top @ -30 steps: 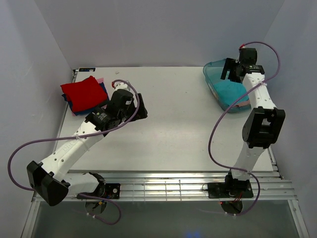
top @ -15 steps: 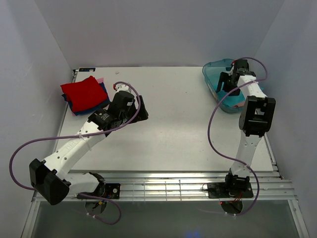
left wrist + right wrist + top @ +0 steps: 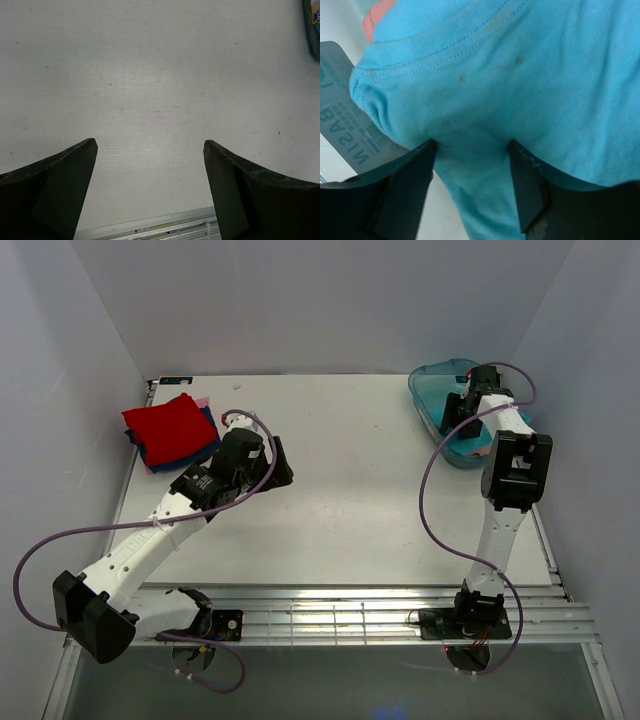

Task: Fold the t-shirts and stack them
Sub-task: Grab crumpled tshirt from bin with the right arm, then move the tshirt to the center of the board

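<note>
**Desk:** T-shirts: where do they lie?

**Photographer:** Nearest are two white-and-black arms bolted to a slatted metal rail [image 3: 350, 615], with purple cables [image 3: 435, 490] looping off them. At mid-table the left gripper [image 3: 282, 474] hangs over the bare white table [image 3: 380, 500]. At far left is a folded stack: a red cloth t-shirt [image 3: 170, 425] on top, a dark blue t-shirt [image 3: 150, 455] beneath, and a pink t-shirt's edge [image 3: 203, 400] showing behind. At far right the right gripper [image 3: 460, 412] reaches into a translucent teal plastic tub [image 3: 425, 375].

**Desk:** What do the wrist cameras add?

**Photographer:** From overhead the arm hides much of the tub. The right wrist view fills with a large teal cloth t-shirt [image 3: 530, 65], collar seam showing, and a salmon-pink t-shirt [image 3: 377, 15] at the top corner. The dark fingers [image 3: 405, 185] stand partly apart, with a fold of teal cloth bunched between them and touching both. A firm hold cannot be judged. The left wrist view shows its fingers [image 3: 55, 185] spread wide over the table with nothing between them.

**Desk:** The count?

**Photographer:** Two arms, two grippers, one tub. Five shirts: three stacked, two in the tub. Pale lilac-grey walls [image 3: 330, 300] close in three sides.
</note>
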